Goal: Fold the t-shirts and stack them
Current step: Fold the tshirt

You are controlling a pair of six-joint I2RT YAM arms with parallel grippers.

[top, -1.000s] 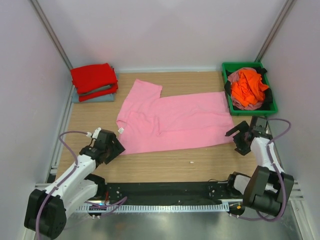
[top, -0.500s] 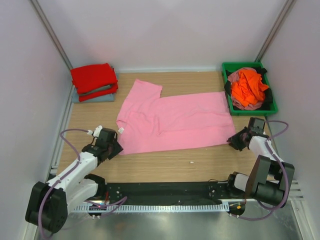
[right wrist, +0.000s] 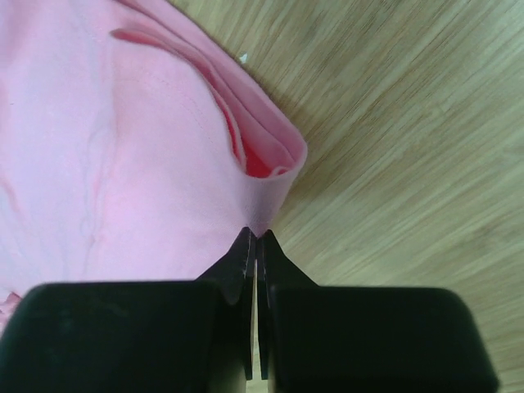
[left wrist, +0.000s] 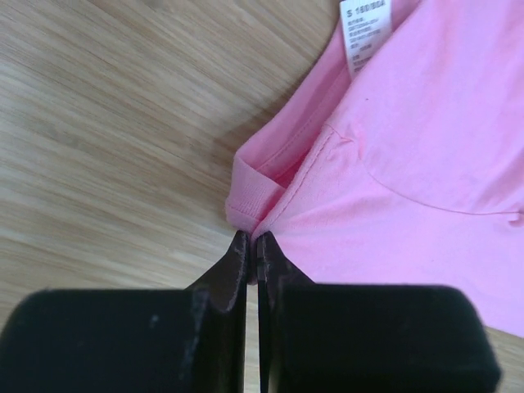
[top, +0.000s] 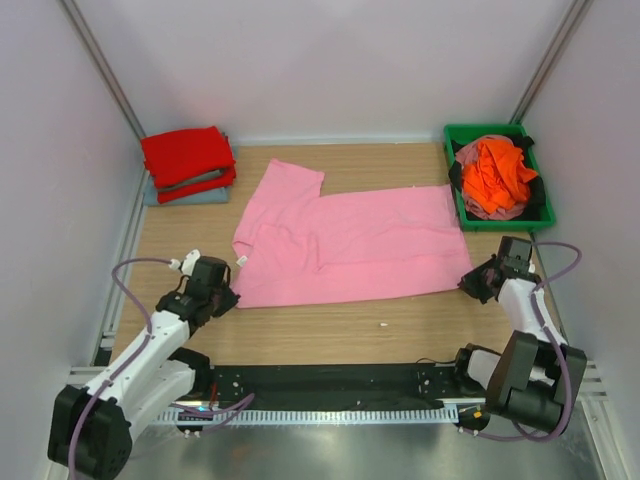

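Observation:
A light pink t-shirt lies spread flat on the wooden table, one sleeve pointing to the back. My left gripper is shut on the pink t-shirt at its near-left corner, the fabric pinched between the tips. My right gripper is shut on the pink t-shirt at its near-right corner, where the hem bunches into a fold above the tips. A folded red t-shirt rests on a folded grey-blue t-shirt at the back left. An orange t-shirt lies crumpled in the green bin.
The green bin stands at the back right, close to the pink shirt's right edge, with dark and pinkish cloth under the orange one. White walls close in both sides and the back. A small white speck lies on the wood near the front.
Both grippers have closed from open onto the pink shirt's near corners. The right one stayed in place at the shirt's corner; the left one shifted slightly to its corner.

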